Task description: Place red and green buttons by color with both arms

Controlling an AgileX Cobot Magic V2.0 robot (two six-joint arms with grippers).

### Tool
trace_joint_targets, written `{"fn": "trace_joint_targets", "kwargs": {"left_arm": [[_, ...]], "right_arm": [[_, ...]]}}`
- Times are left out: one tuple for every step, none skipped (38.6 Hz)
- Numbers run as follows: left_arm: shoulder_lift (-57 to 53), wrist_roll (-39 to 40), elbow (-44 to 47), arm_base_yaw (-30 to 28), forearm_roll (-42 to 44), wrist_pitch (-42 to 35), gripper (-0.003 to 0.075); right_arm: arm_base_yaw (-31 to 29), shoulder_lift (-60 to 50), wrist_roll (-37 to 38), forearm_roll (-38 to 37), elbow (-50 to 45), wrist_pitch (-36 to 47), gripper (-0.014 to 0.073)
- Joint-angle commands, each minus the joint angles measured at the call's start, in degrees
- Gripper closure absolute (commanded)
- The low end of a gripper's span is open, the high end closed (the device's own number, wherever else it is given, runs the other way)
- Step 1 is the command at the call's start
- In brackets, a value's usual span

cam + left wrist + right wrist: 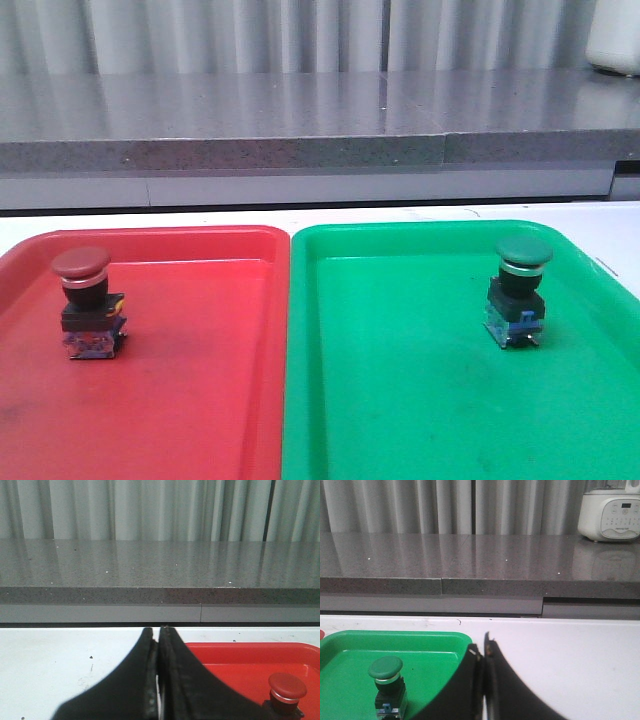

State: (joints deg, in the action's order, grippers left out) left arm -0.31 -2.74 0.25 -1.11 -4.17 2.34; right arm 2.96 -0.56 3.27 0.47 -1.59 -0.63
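Note:
The red button (84, 300) stands upright on the red tray (200, 380), at its left. The green button (518, 290) stands upright on the green tray (400, 400), at its right. Neither gripper shows in the front view. In the left wrist view my left gripper (158, 630) is shut and empty, above the table beside the red tray (235, 657), with the red button (286, 692) off to its side. In the right wrist view my right gripper (484, 647) is shut and empty, at the edge of the green tray (350, 680), apart from the green button (387, 685).
The two trays lie side by side on a white table (320, 212). A raised grey stone counter (320, 120) runs along the back before a curtain. A white appliance (611, 512) stands on the counter at the far right.

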Motion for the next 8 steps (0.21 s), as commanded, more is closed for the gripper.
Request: {"fn": "trace_joint_targets", "kwargs": {"left_arm": [[-0.9, 0.3, 1.4, 0.0, -0.5, -4.6, 0.0740], [-0.9, 0.3, 1.4, 0.0, -0.5, -4.6, 0.0740], [-0.9, 0.3, 1.4, 0.0, -0.5, -4.6, 0.0740], [-0.9, 0.3, 1.4, 0.0, -0.5, -4.6, 0.0740], [-0.9, 0.3, 1.4, 0.0, -0.5, -4.6, 0.0740], [-0.9, 0.3, 1.4, 0.0, -0.5, -4.6, 0.0740], [-0.9, 0.3, 1.4, 0.0, -0.5, -4.6, 0.0740], [-0.9, 0.3, 1.4, 0.0, -0.5, -4.6, 0.0740]], "right_arm": [[-0.4, -0.9, 0.1, -0.5, 0.3, 5.1, 0.0654], [-0.4, -0.9, 0.1, -0.5, 0.3, 5.1, 0.0654], [-0.4, -0.9, 0.1, -0.5, 0.3, 5.1, 0.0654], [-0.4, -0.9, 0.1, -0.5, 0.3, 5.1, 0.0654], [-0.4, -0.9, 0.1, -0.5, 0.3, 5.1, 0.0654], [-0.4, -0.9, 0.1, -0.5, 0.3, 5.1, 0.0654], [-0.4, -0.9, 0.1, -0.5, 0.3, 5.1, 0.0654], [-0.4, -0.9, 0.1, -0.5, 0.3, 5.1, 0.0654]]}}
